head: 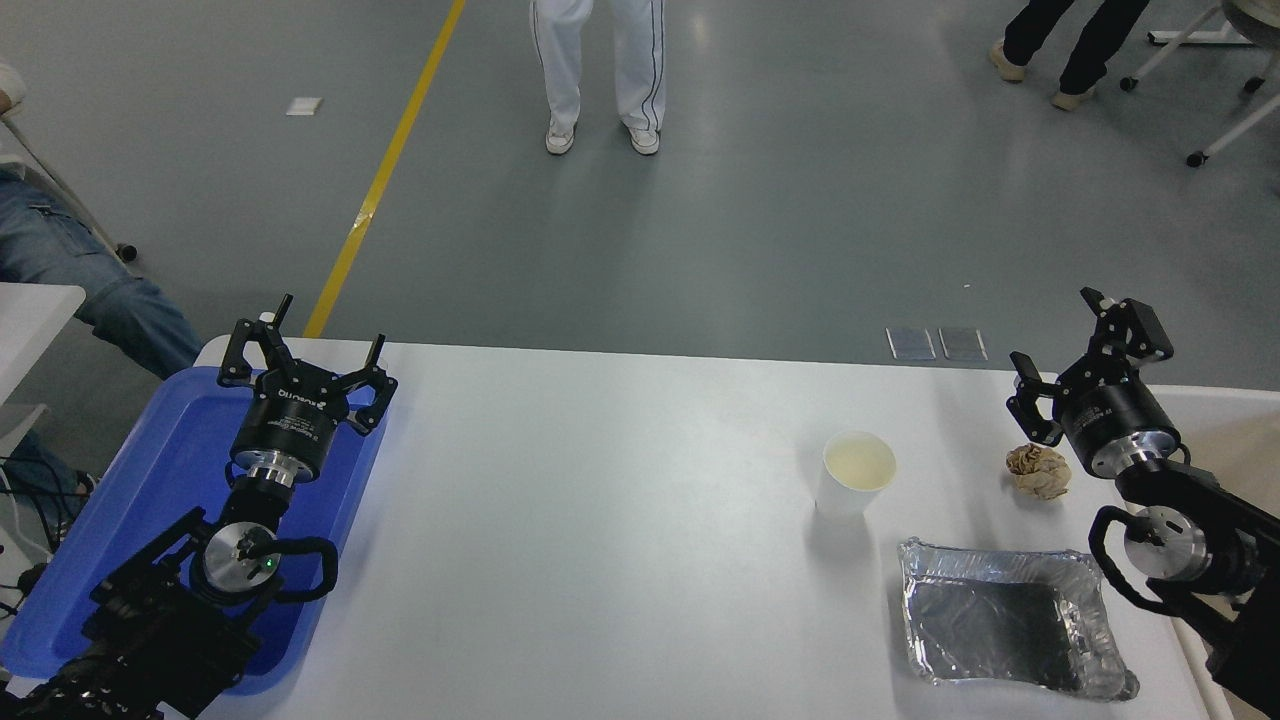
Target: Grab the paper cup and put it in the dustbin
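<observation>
Right tool (pixel 1062 352), prongs spread and empty, is hovering nearer the upright small white paper cup (pixel 856 474), which is standing to its left.

Camera: a single head view, set high on the robot's near side.
Facing: forward and down across the white desk (pixel 600 500).
Range: moderately close; the grey floor (pixel 750 230) lay beyond the far edge.
</observation>
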